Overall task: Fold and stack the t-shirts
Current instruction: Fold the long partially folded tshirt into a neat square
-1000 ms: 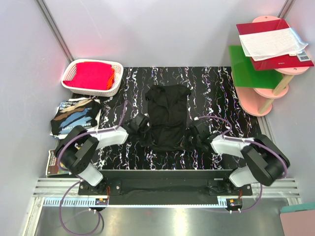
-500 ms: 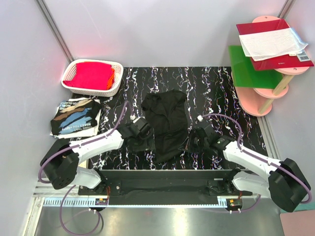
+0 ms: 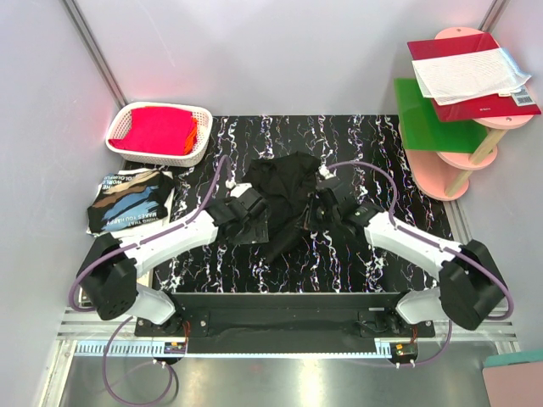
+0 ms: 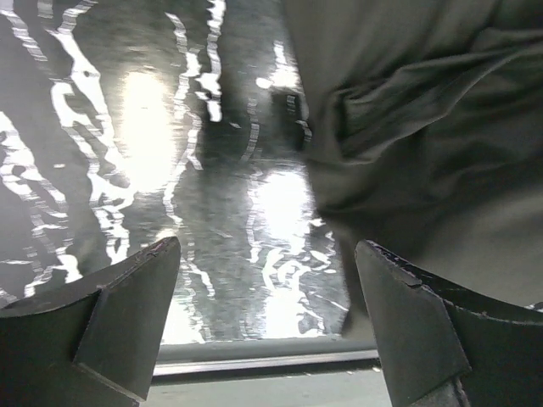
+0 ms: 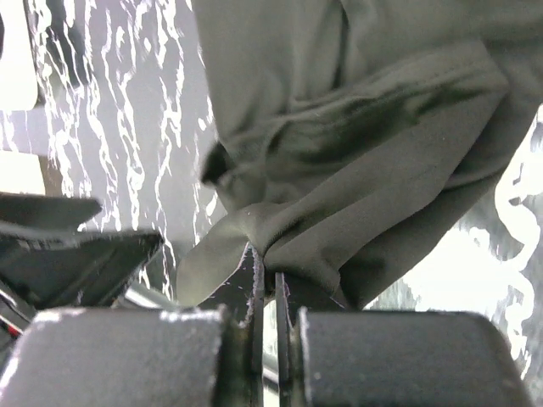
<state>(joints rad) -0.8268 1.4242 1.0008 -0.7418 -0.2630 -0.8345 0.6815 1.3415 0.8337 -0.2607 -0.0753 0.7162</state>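
**Fig. 1.** The black t-shirt (image 3: 284, 191) lies bunched at the centre of the marbled table (image 3: 382, 153), between the 2 arms.

- **Right gripper** (image 3: 316, 208): in the right wrist view (image 5: 265, 280) its jaws are pressed together on a folded edge of the cloth (image 5: 356, 127).
- **Left gripper** (image 3: 246, 214): it sits at the shirt's left side. The left wrist view (image 4: 267, 254) shows its jaws spread wide with nothing between them and the fabric (image 4: 424, 127) just to the right.
- **Handling:** the shirt is judged light, limp and easily creased. It will probably sag from any single pinch, so 2 holds on a hem or shoulder line, well apart, should serve best. The glossy table probably lets the cloth slide.
- **Writing:**
  - The printed folded garment (image 3: 127, 199) at the left carries white lettering too small to read with certainty.
  - The label on the red book (image 3: 467, 68) at the far right is likewise illegible.
  - A red garment (image 3: 157, 129) fills the white basket (image 3: 197, 148) at the far left and shows no writing.
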